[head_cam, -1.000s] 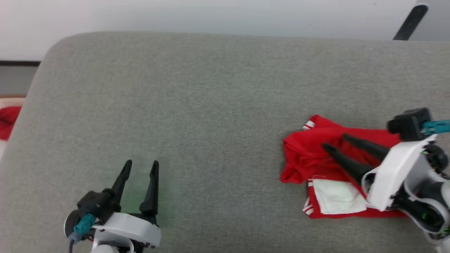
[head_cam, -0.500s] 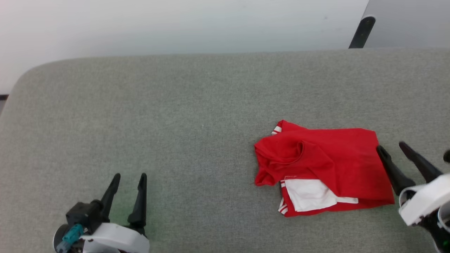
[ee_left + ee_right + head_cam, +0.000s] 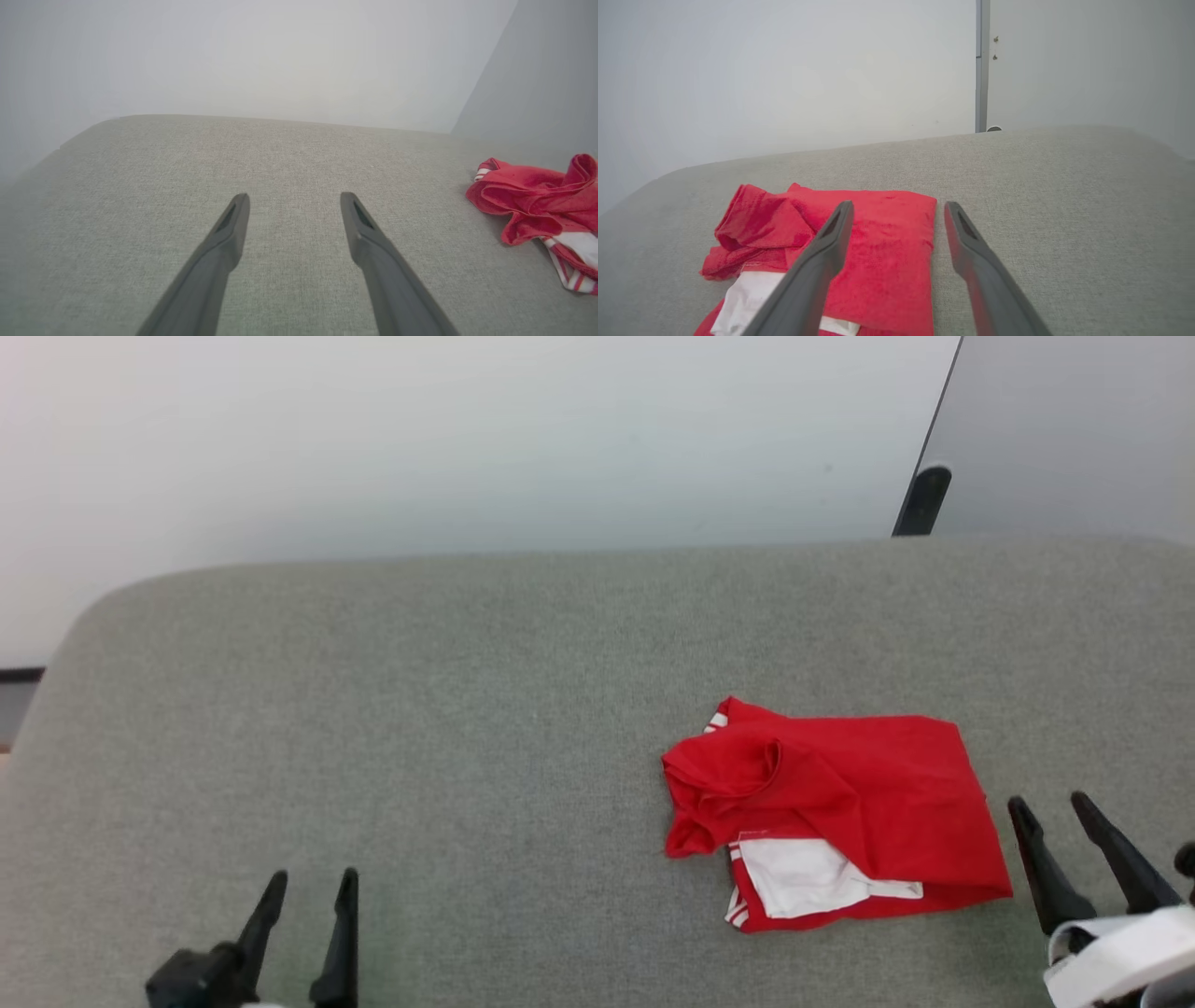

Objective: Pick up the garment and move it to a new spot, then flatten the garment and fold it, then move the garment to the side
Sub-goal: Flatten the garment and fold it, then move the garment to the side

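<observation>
Over on the right lies the jersey (image 3: 840,803), folded into a red bundle with a lumpy roll at its left end and a white patch poking out at the near edge. The right claw (image 3: 1048,800) sits just beside its right edge, not touching it, with its two fingers apart and nothing in them. The left claw (image 3: 314,875) is far off at the lower left, fingers apart too, and empty. The fold looks loose, so it could come undone. If a claw grabs only the top layer, the rest may drop open. If it pushes the bundle along, the cloth may catch and bunch up, and the lumpy roll may flop over. A push toward the near side could also tip it off the edge. Under it all is a big table top with a grey cloth-like surface, soft and a bit fuzzy, with a rounded corner at the far left. Behind it stands a plain pale wall (image 3: 467,448). A short black bar (image 3: 920,499) pokes up at the back, next to a grey panel (image 3: 1074,429).
</observation>
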### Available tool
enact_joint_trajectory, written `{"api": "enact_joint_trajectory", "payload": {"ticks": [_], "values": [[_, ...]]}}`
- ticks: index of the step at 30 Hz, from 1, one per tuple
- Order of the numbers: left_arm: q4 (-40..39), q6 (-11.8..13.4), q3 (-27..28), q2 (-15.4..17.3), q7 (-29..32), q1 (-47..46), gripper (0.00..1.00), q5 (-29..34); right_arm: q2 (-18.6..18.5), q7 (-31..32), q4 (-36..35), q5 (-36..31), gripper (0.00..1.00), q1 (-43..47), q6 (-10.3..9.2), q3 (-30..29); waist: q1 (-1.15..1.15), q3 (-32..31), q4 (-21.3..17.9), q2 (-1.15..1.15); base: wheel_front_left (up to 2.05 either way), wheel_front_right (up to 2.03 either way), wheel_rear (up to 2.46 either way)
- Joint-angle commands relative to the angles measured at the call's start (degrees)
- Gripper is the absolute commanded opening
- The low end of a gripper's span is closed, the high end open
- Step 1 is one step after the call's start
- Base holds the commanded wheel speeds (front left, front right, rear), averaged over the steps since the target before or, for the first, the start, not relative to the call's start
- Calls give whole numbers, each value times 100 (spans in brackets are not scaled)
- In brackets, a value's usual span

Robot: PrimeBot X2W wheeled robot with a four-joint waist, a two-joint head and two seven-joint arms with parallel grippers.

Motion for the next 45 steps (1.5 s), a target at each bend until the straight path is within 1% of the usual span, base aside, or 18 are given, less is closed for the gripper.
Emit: {"api": "enact_joint_trajectory", "payload": {"ticks": [1,9,18,27,33,45], "values": [[-78,8,46,-6,3,170,100,22,46,-65,7,-144,100,155,-9,-75,0,-236,42,0,0,0,0],[-451,38,161,47,3,523,100,90,240,-122,-184,-454,100,539,-9,-364,0,-415,152,0,0,0,0],[-749,88,198,76,3,741,100,83,332,-27,-395,-695,100,752,-9,-650,0,-455,186,0,0,0,0],[-788,133,187,80,3,802,100,8,464,-20,-569,-865,100,838,-9,-934,0,-469,161,0,0,0,0],[-786,137,168,103,3,777,100,7,582,-71,-554,-1037,100,927,-9,-1071,0,-449,180,0,0,0,0],[-790,184,134,110,3,752,100,-32,684,-94,-496,-1091,100,881,-9,-1116,0,-404,172,0,0,0,0]]}}
